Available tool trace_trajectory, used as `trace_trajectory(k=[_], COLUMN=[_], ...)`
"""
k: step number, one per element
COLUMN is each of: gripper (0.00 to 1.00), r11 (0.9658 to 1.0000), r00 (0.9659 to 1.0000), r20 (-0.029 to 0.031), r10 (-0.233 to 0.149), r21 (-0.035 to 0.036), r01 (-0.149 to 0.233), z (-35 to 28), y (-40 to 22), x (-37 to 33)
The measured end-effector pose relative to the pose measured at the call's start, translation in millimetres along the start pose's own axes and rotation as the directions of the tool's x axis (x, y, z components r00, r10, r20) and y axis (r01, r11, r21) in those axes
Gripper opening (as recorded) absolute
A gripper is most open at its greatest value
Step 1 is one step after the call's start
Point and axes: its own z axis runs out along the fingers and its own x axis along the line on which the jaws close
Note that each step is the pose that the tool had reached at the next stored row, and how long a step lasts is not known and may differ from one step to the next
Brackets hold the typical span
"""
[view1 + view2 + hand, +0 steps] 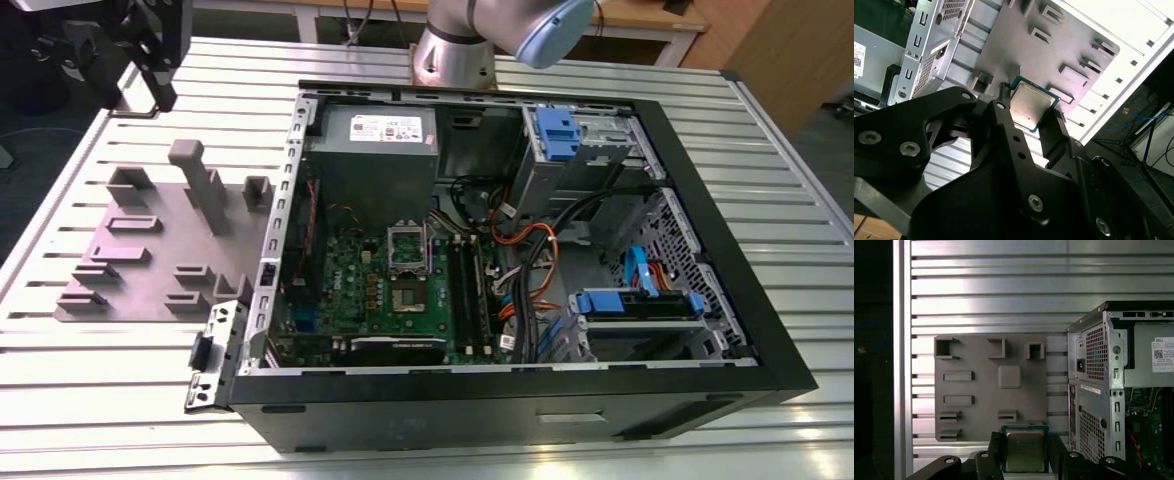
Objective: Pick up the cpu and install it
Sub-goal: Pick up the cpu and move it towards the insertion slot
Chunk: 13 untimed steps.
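The gripper (1029, 115) is clamped on the cpu (1024, 449). One black finger (1004, 107) presses on one side of the chip and the other finger presses on the other side. The cpu is a small flat square with a shiny silver top and a thin dark blue-green rim. In both wrist views it is held up in the air, off the table, with its silver top facing the cameras.

Behind the cpu lies the grey fixture (984, 390). It is a flat grey plate with little blocks and pockets on it. It rests on the silver table (1004, 285), which is made of long metal strips.

Just beside the fixture stands the open computer case (721, 230). In the exterior view the fixture is on the exterior view's left and the case is on the exterior view's right. Inside the case lies the green board (360, 285) with its square socket (407, 245). A grey power box (374, 150) sits above the board. Orange and blue cables (527, 270) curl beside it. The round base of the arm (454, 55) stands on the table behind the case.
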Motion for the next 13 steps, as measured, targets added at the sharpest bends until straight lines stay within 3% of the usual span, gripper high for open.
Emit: trace_trajectory(k=[7, 8, 9, 13], gripper=[0.47, 0.47, 0.47, 0.47], r11=[1.0000, 1.0000, 1.0000, 1.0000], r00=[1.0000, 1.0000, 1.0000, 1.0000], r20=[0.0000, 0.0000, 0.0000, 0.0000], r10=[0.000, 0.000, 0.000, 0.000], r21=[0.0000, 0.0000, 0.0000, 0.0000], r01=[0.000, 0.000, 0.000, 0.000], z=[0.0, 0.1, 0.2, 0.2], y=[0.0, 0.5, 0.8, 0.8], x=[-0.4, -15.5, -23.9, -24.6])
